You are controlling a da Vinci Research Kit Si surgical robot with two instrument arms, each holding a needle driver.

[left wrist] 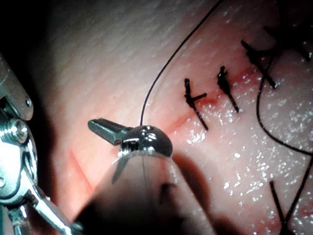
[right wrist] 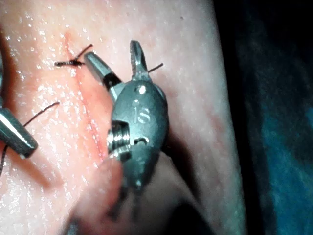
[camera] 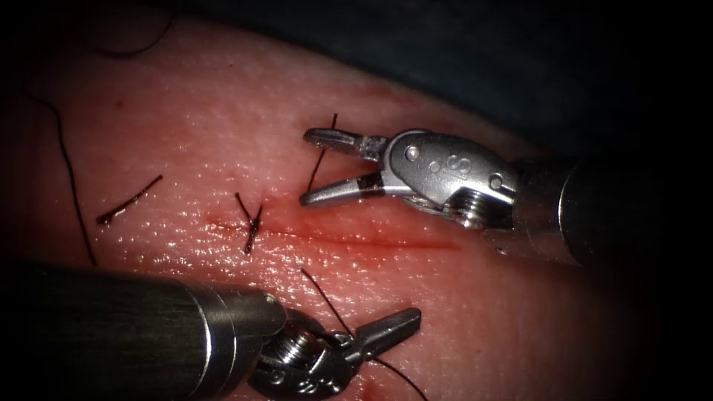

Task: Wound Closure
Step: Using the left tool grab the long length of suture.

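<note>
Above the red cut [camera: 356, 236] in pale pork tissue [camera: 223, 134], your right hand [camera: 316, 167] gapes, straddling thin black thread [camera: 321, 156]; your left hand [camera: 386, 330] clenches that thread. No needle visible. Pulling risks tearing.

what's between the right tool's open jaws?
A short thread end crosses the gap of the right tool, jaws open, with bare tissue beneath. The left tool is shut on the thread. No needle can be made out; whatever lies under the tool bodies is covered.
</note>
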